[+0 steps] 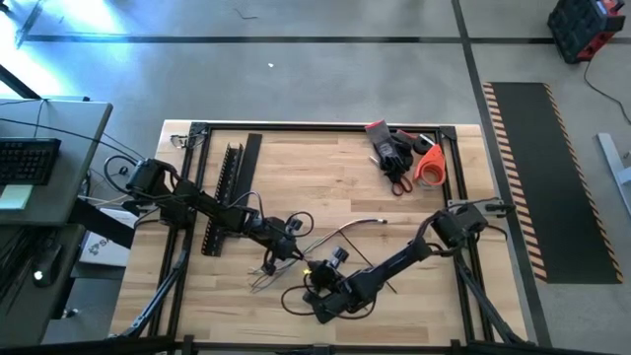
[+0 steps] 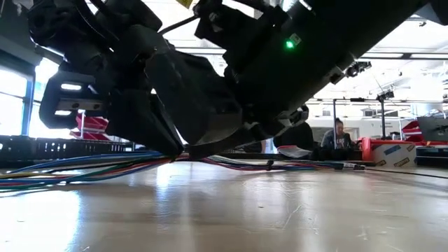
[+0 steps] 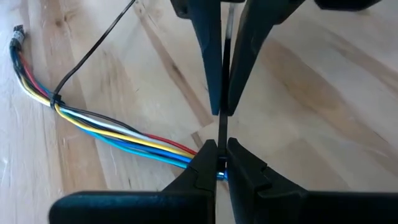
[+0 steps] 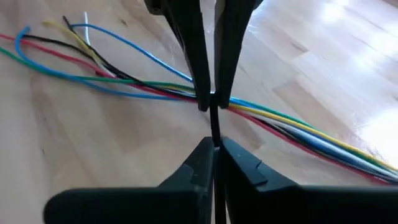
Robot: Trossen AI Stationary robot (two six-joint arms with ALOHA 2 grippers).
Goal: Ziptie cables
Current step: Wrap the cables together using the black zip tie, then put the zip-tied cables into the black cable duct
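The cables (image 3: 118, 130) are a bundle of thin coloured wires lying on the wooden table (image 1: 394, 256); in the right wrist view their loose ends (image 4: 74, 56) fan out. A black zip tie (image 3: 56, 99) binds them near one end, and its tail points away. My left gripper (image 3: 214, 165) is shut at the bundle, and my right gripper (image 4: 214, 155) faces it tip to tip, shut on a thin black zip tie strip (image 4: 214, 124). In the high view both meet near the table's front middle, left gripper (image 1: 294, 251) and right gripper (image 1: 317, 281). My left gripper pinches the black zip tie strip between its two fingers, slanting down from the table's left and lying across the wires. The bundle lies on the table on both sides of the fingers. My right gripper pinches the free tail of the black zip tie strip (image 4: 215, 138) between its fingertips, slanting down from the right. The strip runs straight from its fingers to the bundle at the left gripper's tips (image 4: 208, 102).
A black slotted rail (image 1: 225, 197) and a flat black strip (image 1: 248, 168) lie at the far left. Gloves (image 1: 389, 148), red-handled scissors (image 1: 397, 182) and an orange tape roll (image 1: 429, 166) sit at the far right corner. A person (image 2: 337, 133) sits in the room beyond.
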